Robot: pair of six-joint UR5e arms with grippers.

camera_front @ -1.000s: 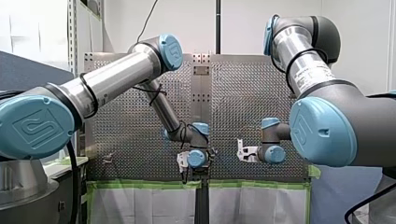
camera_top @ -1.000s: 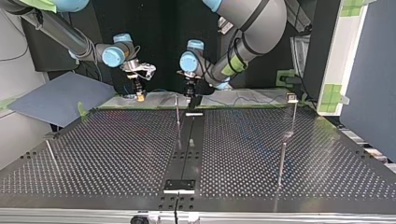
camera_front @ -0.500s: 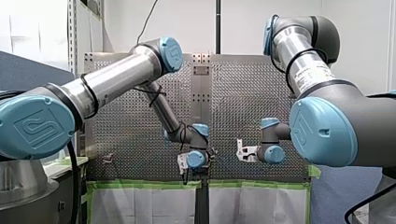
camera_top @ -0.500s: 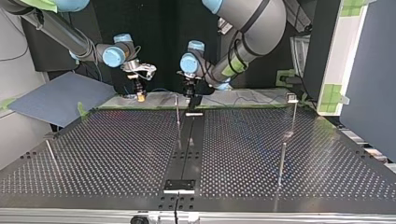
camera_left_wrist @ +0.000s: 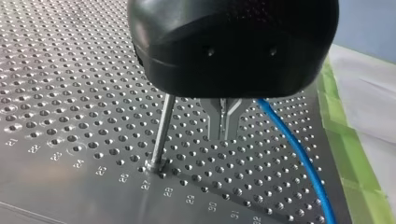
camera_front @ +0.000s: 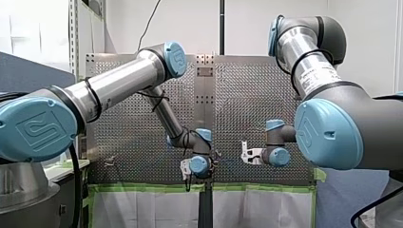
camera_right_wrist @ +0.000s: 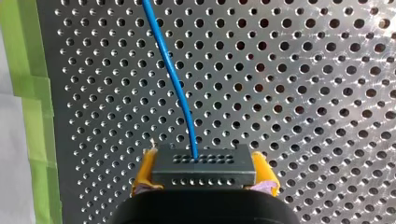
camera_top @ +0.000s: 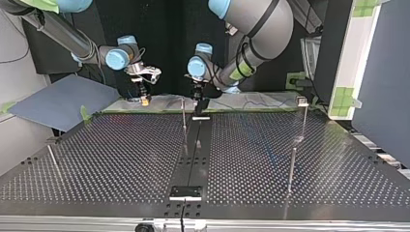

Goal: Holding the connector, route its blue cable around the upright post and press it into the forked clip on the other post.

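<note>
Two risks: right jaws, clamped on the connector (camera_right_wrist: 204, 165), may pull the cable (camera_right_wrist: 173, 79) taut before it rounds the post (camera_left_wrist: 161, 130); left jaws, together beside that post, may snag it.

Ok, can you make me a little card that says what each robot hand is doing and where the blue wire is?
my right gripper: shut on the connector, yellow pads on either side
my left gripper: metal fingers together, beside the upright post
blue cable: leaves the connector, runs over the table, passes beside my left gripper
post and cable: apart, with my left gripper between them
</note>
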